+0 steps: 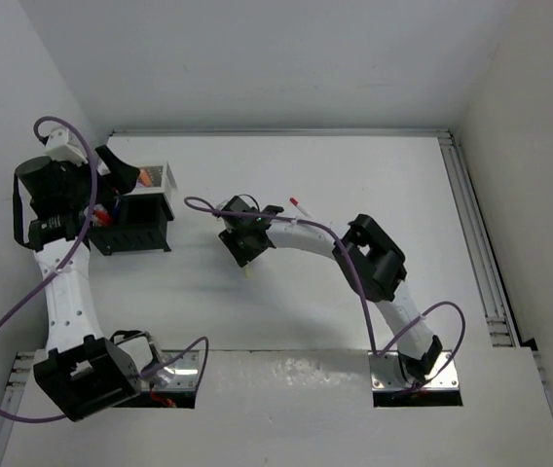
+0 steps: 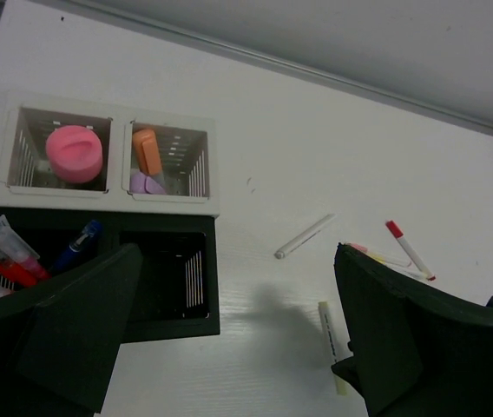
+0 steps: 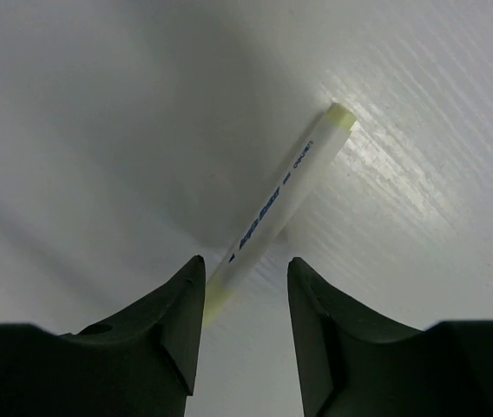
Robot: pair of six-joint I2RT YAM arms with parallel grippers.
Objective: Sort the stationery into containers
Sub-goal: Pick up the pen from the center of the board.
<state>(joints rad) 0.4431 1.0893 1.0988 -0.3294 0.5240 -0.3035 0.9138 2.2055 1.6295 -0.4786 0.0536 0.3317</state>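
Stationery, top external view: mostly hidden under the arms; one red-capped pen [image 1: 301, 207] lay loose on the surface [image 1: 374, 165] just behind the right gripper [image 1: 245, 251], which pointed down mid-surface, presumably lined up over a piece. Over at the black organizer [image 1: 145, 233] hung the left gripper [image 1: 113, 190], with the white bin [image 1: 157, 176] touching the organizer's far side. Neither gripper's spread readable from up here

Left wrist view: left gripper spread wide above the organizer, nothing between its fingers [image 2: 73, 330]. Organizer's left compartment held red, blue and clear-barrelled pens [image 2: 21, 252]; right compartment looked empty. White bin had two cells: pink round piece [image 2: 75, 154] in the left, orange piece [image 2: 147, 149] above a lilac piece [image 2: 147, 183] in the right. Loose beyond: white pen [image 2: 305, 236], red-capped pen, yellow-tipped marker [image 2: 331, 334]

Right wrist view: right gripper spread either side of the yellow-tipped marker's near end, marker flat on the surface, not pinched; I judged the straddle a setup for a grasp
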